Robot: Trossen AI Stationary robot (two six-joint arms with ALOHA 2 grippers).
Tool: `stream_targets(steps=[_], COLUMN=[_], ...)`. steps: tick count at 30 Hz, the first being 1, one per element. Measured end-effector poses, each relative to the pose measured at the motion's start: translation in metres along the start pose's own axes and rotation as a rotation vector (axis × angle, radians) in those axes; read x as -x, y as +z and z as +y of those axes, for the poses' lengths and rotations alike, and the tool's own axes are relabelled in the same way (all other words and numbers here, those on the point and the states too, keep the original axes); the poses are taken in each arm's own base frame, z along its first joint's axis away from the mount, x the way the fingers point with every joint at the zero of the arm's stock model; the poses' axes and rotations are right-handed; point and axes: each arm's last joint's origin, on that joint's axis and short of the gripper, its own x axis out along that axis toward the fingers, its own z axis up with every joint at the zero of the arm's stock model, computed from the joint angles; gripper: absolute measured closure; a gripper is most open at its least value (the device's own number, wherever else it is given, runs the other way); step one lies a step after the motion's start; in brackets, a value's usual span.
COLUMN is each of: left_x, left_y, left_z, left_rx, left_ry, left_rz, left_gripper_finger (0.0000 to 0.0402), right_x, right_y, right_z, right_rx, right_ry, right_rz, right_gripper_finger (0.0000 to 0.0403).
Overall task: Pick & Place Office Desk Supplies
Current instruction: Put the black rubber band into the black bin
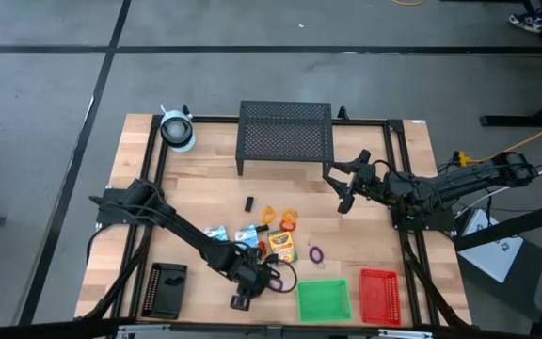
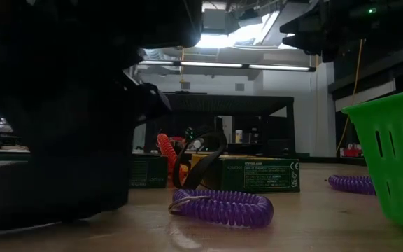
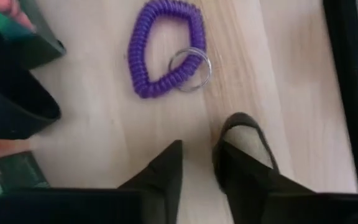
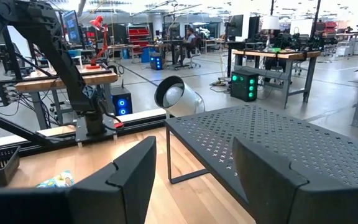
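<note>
My left gripper (image 3: 197, 163) points down just over the wood near the table's near edge (image 1: 255, 282), its fingers a narrow gap apart and empty. A purple coil loop with a metal ring (image 3: 163, 53) lies flat just ahead of the fingertips (image 2: 220, 207). A thin black loop (image 3: 248, 127) stands beside one finger. A second purple loop (image 1: 316, 254), orange loops (image 1: 288, 221), the crayon box (image 1: 281, 247), green-white boxes (image 1: 219, 233) and a small black bit (image 1: 249, 202) lie mid-table. My right gripper (image 4: 194, 168) hangs open beside the mesh stand (image 1: 346, 188).
The black tray (image 1: 167, 288), green tray (image 1: 324, 300) and red tray (image 1: 379, 295) sit along the near edge. The black mesh stand (image 1: 285, 137) and a whitish roll (image 1: 177, 129) are at the far edge. A dark metal frame (image 1: 405, 226) borders the table.
</note>
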Motion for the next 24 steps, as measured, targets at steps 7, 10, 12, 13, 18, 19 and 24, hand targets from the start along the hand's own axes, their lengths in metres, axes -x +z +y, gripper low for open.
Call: stream_targets(steps=[7, 10, 12, 13, 18, 19, 24], left_x=[-0.002, 0.001, 0.007, 0.011, 0.043, 0.053, 0.107], left_y=[-0.001, 0.001, 0.002, 0.004, 0.012, 0.014, 0.008], left_z=[0.000, 0.001, 0.000, -0.001, -0.008, -0.010, -0.028], left_rx=[-0.044, -0.041, -0.044, -0.051, -0.108, -0.118, -0.158], left_ry=[-0.024, -0.066, -0.100, -0.111, -0.186, -0.196, -0.209], left_rz=[0.014, 0.020, 0.018, 0.008, -0.056, -0.077, -0.125], left_gripper_finger=[0.0379, 0.0396, 0.0396, 0.0397, 0.0398, 0.0399, 0.0399], right_x=[0.000, 0.000, 0.000, 0.000, 0.000, 0.000, 0.000], right_y=[0.000, 0.000, 0.000, 0.000, 0.000, 0.000, 0.000], right_z=[0.000, 0.000, 0.000, 0.000, 0.000, 0.000, 0.000], right_rx=[-0.001, -0.002, -0.002, -0.002, 0.001, 0.001, 0.001], right_ry=[-0.001, 0.000, 0.000, -0.001, 0.000, -0.001, 0.003], right_rz=[0.000, 0.000, 0.000, 0.000, 0.000, 0.000, 0.000], right_gripper_finger=[0.0188, 0.0188, 0.0188, 0.0188, 0.0188, 0.0188, 0.0188])
